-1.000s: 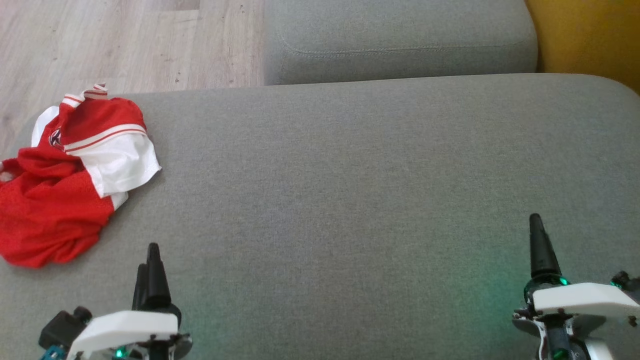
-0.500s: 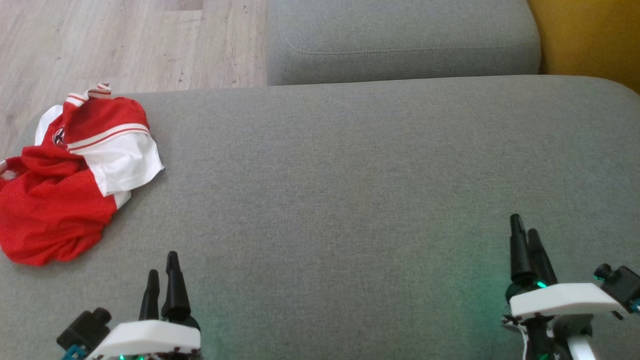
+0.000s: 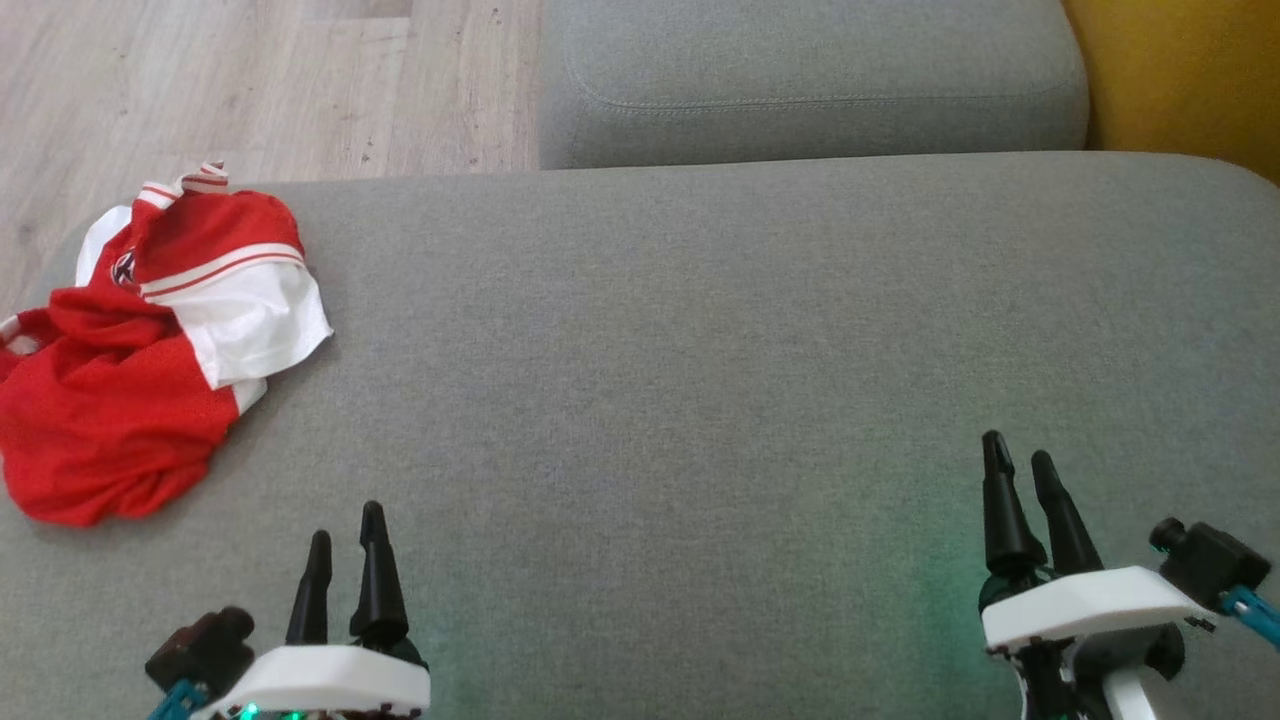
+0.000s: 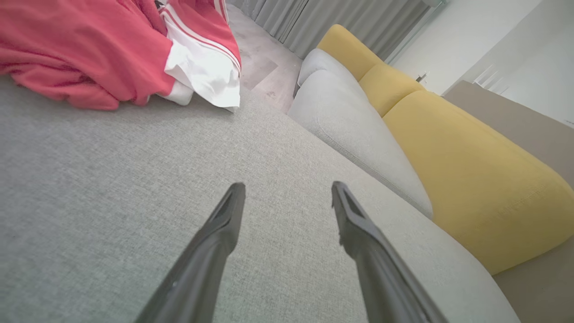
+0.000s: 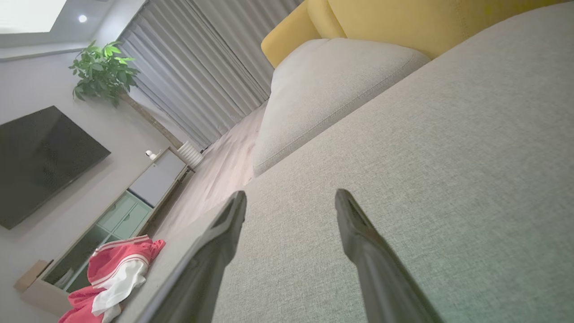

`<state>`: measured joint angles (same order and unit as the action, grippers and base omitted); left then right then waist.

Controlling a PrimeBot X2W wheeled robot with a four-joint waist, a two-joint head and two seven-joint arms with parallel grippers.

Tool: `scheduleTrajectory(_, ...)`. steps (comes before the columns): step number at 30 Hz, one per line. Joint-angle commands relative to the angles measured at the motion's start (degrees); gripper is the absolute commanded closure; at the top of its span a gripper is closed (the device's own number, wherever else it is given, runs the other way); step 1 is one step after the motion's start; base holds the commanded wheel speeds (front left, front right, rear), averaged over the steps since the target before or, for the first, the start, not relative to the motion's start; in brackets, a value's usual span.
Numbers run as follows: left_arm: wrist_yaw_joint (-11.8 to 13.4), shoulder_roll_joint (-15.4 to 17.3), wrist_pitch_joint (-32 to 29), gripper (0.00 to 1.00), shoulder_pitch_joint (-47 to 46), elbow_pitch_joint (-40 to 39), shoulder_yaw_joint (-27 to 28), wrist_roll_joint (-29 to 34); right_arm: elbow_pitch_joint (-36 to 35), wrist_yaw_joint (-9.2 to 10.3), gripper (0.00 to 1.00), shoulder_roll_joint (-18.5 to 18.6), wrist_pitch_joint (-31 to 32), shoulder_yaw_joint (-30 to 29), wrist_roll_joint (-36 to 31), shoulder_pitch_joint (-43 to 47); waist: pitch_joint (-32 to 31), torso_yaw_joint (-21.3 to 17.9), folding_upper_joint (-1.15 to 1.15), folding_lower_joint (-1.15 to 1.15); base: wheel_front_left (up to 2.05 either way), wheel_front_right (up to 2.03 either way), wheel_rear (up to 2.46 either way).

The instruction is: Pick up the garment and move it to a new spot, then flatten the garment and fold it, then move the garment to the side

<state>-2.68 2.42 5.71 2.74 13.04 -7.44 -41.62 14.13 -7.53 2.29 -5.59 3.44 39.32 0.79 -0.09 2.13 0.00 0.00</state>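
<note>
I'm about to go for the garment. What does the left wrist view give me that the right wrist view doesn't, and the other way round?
Left wrist view adds: the left end effector, open above the grey seat, with the crumpled red-and-white garment large and close beyond its fingertips.
Right wrist view adds: the right end effector, open, plus the room behind it: television, plant, cabinet. There the garment is small and far, near the seat's edge.
Both share: garment, grey seat, grey cushion, yellow backrest, curtains.
</note>
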Motion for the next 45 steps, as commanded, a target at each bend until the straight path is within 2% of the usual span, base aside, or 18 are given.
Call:
scheduleTrajectory(1,0.3,0.3,0.8,0.0,-1.1,-1.8,0.6,1.8,-2.0,0.03,0.0,0.4,-1.0,1.2,-1.9,-1.1,0.0,0.0,0.0,0.0,0.0,0.0,0.0)
scheduleTrajectory(35,2.7,0.4,6.6,0.0,1.1,-0.6,-1.3,22.7,-2.1,0.04,0.0,0.5,-6.7,6.2,-27.1,0.1,-0.5,0.9,0.0,0.0,0.0,0.0,0.0)
scheduleTrajectory(45,3.7,0.4,8.1,0.0,1.9,0.3,-1.8,27.1,-1.7,0.04,0.0,0.6,-8.2,7.7,-33.5,0.5,-0.8,1.0,0.0,0.0,0.0,0.0,0.0)
